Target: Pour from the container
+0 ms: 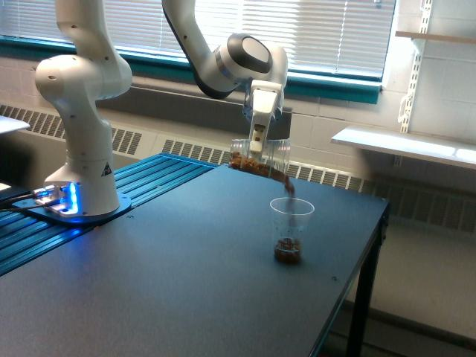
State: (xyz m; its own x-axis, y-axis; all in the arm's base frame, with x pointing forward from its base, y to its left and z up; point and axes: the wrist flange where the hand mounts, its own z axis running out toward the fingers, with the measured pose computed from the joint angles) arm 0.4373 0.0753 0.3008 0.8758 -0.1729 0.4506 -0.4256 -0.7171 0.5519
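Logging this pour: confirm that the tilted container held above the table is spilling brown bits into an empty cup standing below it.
Not quite: the cup is not empty. The exterior view shows brown material already in its bottom. The rest holds: the gripper holds the tilted container above the table, spilling brown bits.

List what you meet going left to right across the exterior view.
Robot base with blue lights → tilted container held in the pincer → measuring cup on the table → wall shelf.
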